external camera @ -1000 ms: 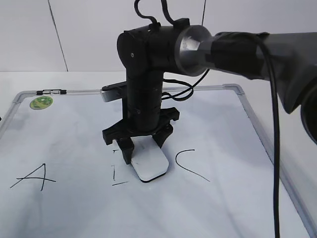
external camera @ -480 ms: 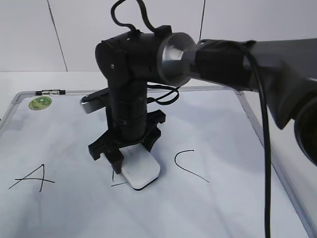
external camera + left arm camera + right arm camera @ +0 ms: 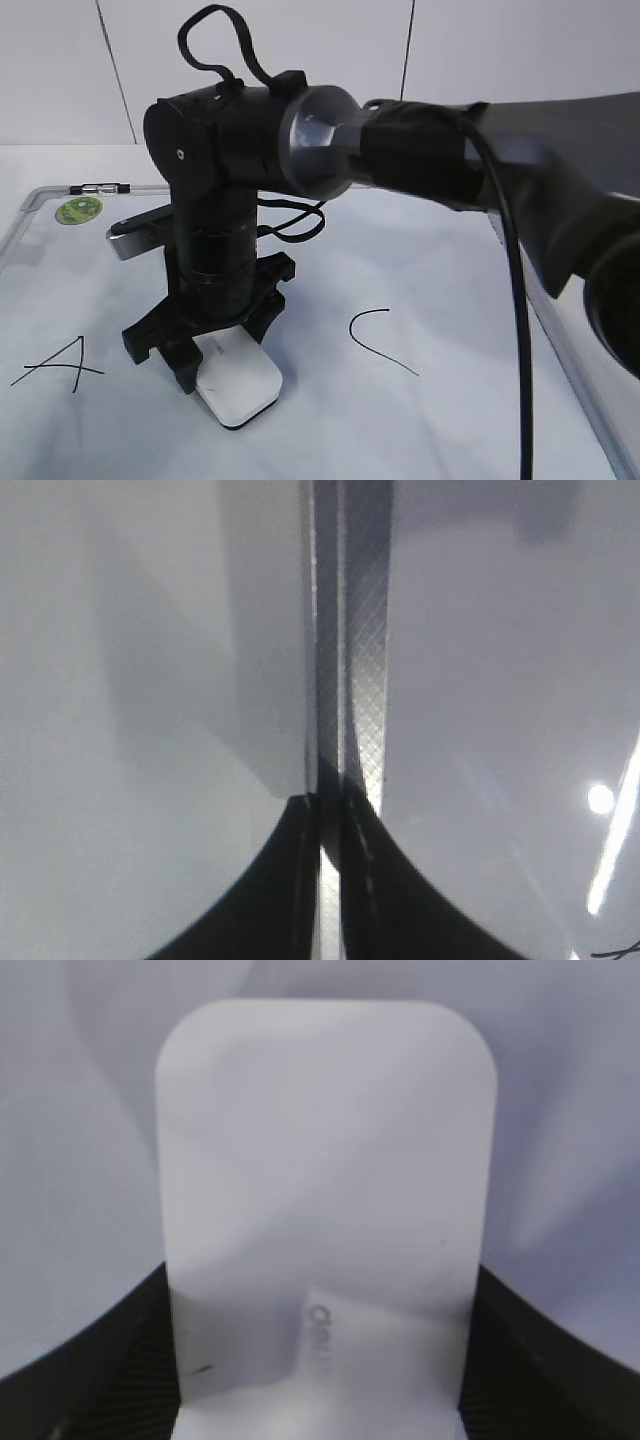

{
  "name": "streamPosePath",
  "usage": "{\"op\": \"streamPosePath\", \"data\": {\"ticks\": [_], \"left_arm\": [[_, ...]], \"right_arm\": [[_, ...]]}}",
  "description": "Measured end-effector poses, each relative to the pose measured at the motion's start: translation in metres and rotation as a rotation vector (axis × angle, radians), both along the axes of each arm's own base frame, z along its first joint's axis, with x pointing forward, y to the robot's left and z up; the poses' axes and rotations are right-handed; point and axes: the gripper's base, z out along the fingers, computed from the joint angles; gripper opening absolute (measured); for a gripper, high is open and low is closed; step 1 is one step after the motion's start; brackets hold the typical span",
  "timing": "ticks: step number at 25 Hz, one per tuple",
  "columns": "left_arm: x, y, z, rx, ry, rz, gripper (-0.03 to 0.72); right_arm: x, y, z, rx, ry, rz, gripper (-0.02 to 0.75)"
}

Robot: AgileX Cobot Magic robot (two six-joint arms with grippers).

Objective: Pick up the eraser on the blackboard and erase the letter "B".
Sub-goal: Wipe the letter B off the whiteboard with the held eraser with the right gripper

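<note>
My right gripper (image 3: pixel 222 352) reaches in from the right and is shut on the white eraser (image 3: pixel 240 385), which lies flat on the blackboard (image 3: pixel 440 250) between the black "A" (image 3: pixel 60 365) and the "C" (image 3: pixel 375 340). No stroke of the letter "B" shows; its place is under the gripper and eraser. In the right wrist view the eraser (image 3: pixel 325 1190) fills the space between the black fingers (image 3: pixel 95 1370), grey lettering up. My left gripper (image 3: pixel 330 880) is shut and empty above the board's grey frame (image 3: pixel 365 630).
A round green sticker (image 3: pixel 79 210) sits at the board's far left corner. The right arm's thick body and cable (image 3: pixel 500 170) stretch over the board's right half. The board's right frame (image 3: pixel 530 290) lies on the white table. A white wall stands behind.
My right gripper has slid the eraser left and toward the front of the board. The leftover strokes of the "B" seen earlier no longer show.
</note>
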Motion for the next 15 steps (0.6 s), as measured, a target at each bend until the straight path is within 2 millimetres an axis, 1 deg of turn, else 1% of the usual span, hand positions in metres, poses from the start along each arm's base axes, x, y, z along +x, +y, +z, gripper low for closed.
{"op": "streamPosePath", "data": {"ticks": [8, 10, 15], "left_arm": [[0.0, 0.0, 0.0, 0.0, 0.001, 0.0, 0.018], [0.0, 0.0, 0.0, 0.0, 0.001, 0.0, 0.018], [0.0, 0.0, 0.0, 0.0, 0.001, 0.0, 0.018]], "right_arm": [[-0.009, 0.009, 0.001, 0.043, 0.036, 0.012, 0.523], [-0.013, 0.012, 0.001, 0.041, 0.03, 0.036, 0.523], [-0.015, 0.014, 0.0, 0.009, -0.013, 0.066, 0.523]]}}
